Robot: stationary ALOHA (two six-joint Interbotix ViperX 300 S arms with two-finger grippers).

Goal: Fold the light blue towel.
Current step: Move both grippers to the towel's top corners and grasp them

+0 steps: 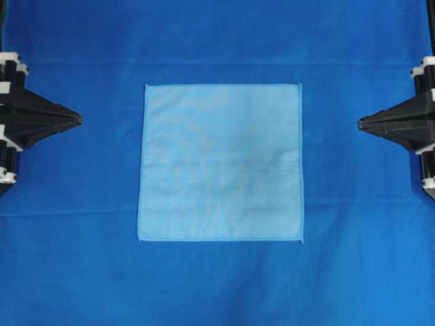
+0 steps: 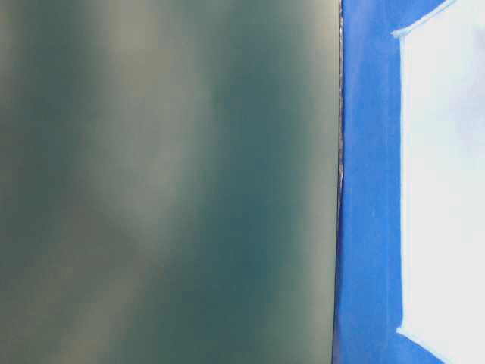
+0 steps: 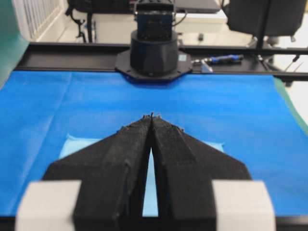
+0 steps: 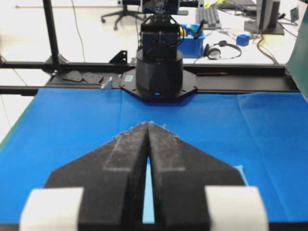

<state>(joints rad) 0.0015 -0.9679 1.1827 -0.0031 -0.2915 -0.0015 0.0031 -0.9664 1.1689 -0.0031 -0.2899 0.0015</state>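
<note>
The thin, pale sky-blue square towel (image 1: 221, 161) lies flat and spread out in the middle of my desk. It rests on a big, darker royal-blue cloth (image 1: 217, 278) that covers the desk. All four of the towel's edges show from above, with a fine stitched hem around them. It has no fold in it yet.

My left black claw (image 1: 79, 119) sits at the left side, pointing at the towel. Its two fingers are pressed together at the tips, and it holds nothing. It is well apart from the towel's left edge. From my left wrist I see my left claw's tips (image 3: 152, 115) touching, with a bit of the towel (image 3: 77, 144) below them.

My right black claw (image 1: 360, 123) sits at the right side, pointing back at the towel. Its fingers are pressed together too, and it is empty. It is also well apart from the towel. From my right wrist I see those tips (image 4: 146, 124) closed.

In the view from the desk's level, a blurry grey-green wall (image 2: 167, 182) fills most of the picture. The towel (image 2: 443, 182) looks very bright there.
</note>
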